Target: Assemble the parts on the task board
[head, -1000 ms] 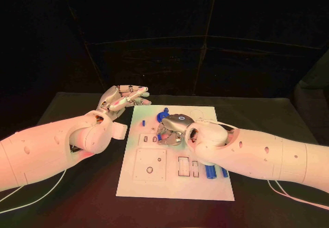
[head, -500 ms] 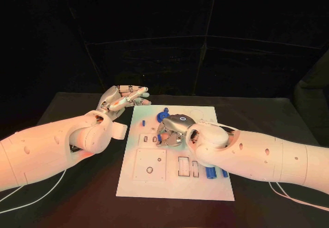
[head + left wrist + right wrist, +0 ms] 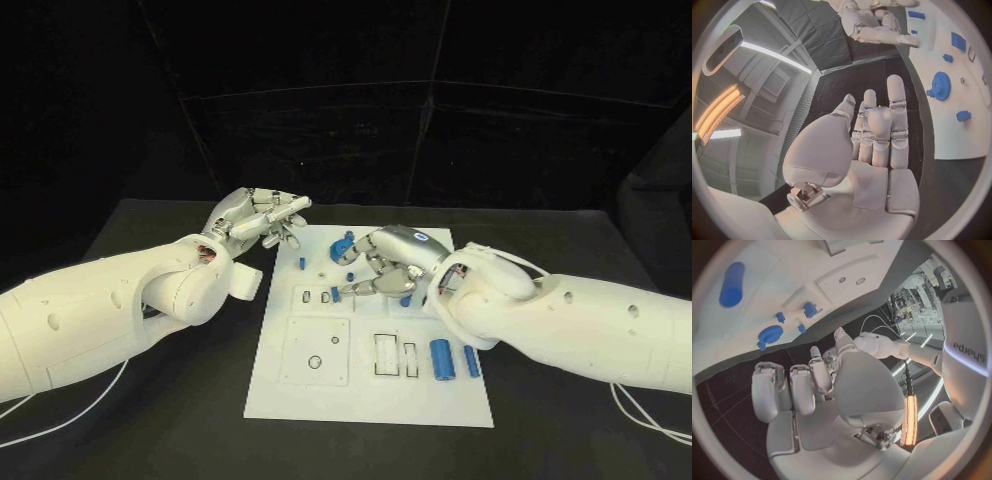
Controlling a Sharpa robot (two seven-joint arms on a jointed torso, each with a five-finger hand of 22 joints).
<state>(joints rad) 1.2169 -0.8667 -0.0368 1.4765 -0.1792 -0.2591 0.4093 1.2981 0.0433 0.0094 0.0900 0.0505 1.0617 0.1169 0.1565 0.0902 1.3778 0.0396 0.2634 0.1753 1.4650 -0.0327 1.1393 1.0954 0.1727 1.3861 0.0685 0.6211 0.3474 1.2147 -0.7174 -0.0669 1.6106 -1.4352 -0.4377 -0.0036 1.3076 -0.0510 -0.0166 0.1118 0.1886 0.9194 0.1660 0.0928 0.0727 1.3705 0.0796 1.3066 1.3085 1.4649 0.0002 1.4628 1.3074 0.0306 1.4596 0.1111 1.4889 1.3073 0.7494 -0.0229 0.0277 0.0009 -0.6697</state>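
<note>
The white task board [image 3: 368, 395] lies in the middle of the table. On it are a blue gear [image 3: 343, 243], a small blue peg [image 3: 302, 263], a small blue piece [image 3: 333, 294] and two blue cylinders [image 3: 441, 360] near its right edge. My right hand [image 3: 387, 262] hovers over the board's middle, fingers curled down, and I see nothing in them; the right wrist view shows the curled fingers [image 3: 798, 390] bare, with the gear [image 3: 770, 334] beyond. My left hand [image 3: 257, 218] is raised beside the board's far left corner, its fingers [image 3: 879, 125] partly curled and holding nothing.
Rectangular recesses [image 3: 316, 350] and narrow slots [image 3: 387, 352] sit in the near half of the board. Black table surface [image 3: 577, 250] surrounds the board on all sides. In the left wrist view the board [image 3: 967, 65] lies to the right of the fingers.
My right hand has drawn slightly right and toward the far side, uncovering more of the blue cylinders near the board's right edge. The left hand has stayed put.
</note>
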